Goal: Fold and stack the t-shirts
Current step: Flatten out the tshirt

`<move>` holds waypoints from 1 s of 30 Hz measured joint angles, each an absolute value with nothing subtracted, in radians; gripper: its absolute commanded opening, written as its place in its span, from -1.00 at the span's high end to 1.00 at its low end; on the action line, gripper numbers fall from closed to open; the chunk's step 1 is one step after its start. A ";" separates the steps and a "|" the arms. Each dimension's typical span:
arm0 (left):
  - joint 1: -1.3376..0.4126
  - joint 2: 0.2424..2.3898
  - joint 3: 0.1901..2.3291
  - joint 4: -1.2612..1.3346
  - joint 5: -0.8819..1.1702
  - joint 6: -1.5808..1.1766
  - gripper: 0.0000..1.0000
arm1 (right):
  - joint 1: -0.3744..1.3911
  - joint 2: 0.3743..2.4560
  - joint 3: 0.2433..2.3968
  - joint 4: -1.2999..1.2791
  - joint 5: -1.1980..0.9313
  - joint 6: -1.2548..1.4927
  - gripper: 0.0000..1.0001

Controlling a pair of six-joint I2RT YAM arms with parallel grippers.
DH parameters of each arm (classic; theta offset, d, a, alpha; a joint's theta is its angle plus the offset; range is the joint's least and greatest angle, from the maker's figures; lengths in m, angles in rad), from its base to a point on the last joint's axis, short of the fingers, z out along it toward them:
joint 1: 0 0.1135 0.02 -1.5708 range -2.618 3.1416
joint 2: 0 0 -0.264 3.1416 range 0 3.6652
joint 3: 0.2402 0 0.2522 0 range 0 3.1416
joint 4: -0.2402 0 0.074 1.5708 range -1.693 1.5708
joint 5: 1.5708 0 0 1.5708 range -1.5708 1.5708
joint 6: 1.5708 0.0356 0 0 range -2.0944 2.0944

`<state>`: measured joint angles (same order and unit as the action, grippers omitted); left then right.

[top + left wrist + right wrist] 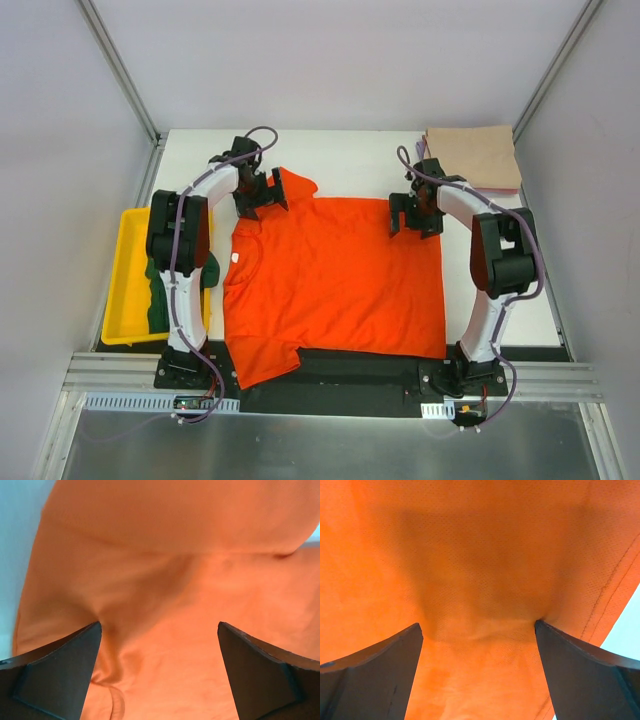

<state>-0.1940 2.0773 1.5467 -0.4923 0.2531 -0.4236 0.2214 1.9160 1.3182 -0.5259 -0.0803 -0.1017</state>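
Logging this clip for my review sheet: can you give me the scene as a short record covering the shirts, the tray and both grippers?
stage: orange t-shirt spread out on the table, not yet folded
left gripper: open, over the shirt's far sleeve
right gripper: open, over the far hem corner
tray: yellow tray at the table's left edge, dark green shirt in it
stack: tan shirt folded at the far right corner

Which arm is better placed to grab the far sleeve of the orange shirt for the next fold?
Left. The left gripper hangs open over the far sleeve of the orange shirt; the right gripper sits at the hem end.
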 measured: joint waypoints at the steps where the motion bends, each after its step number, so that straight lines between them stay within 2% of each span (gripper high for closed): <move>1: -0.194 2.095 1.579 -0.501 0.252 -0.424 -0.98 | 0.217 1.927 1.337 -0.537 -0.093 -0.110 -0.93; 14: -0.134 2.329 1.965 -0.657 0.257 -0.462 -0.98 | 0.176 2.178 1.726 -0.686 -0.178 -0.193 -0.93; 23: -0.109 2.542 2.334 -0.707 0.283 -0.485 -0.98 | 0.125 2.352 2.019 -0.754 -0.273 -0.197 -0.93; 30: -0.084 2.585 2.402 -0.695 0.321 -0.530 -0.98 | 0.102 2.432 2.159 -0.775 -0.315 -0.200 -0.93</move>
<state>-0.0845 2.5851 2.4023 -0.6952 0.3214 -0.5301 0.1020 2.4325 2.1590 -0.7753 -0.3153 -0.1997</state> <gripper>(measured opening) 0.990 0.961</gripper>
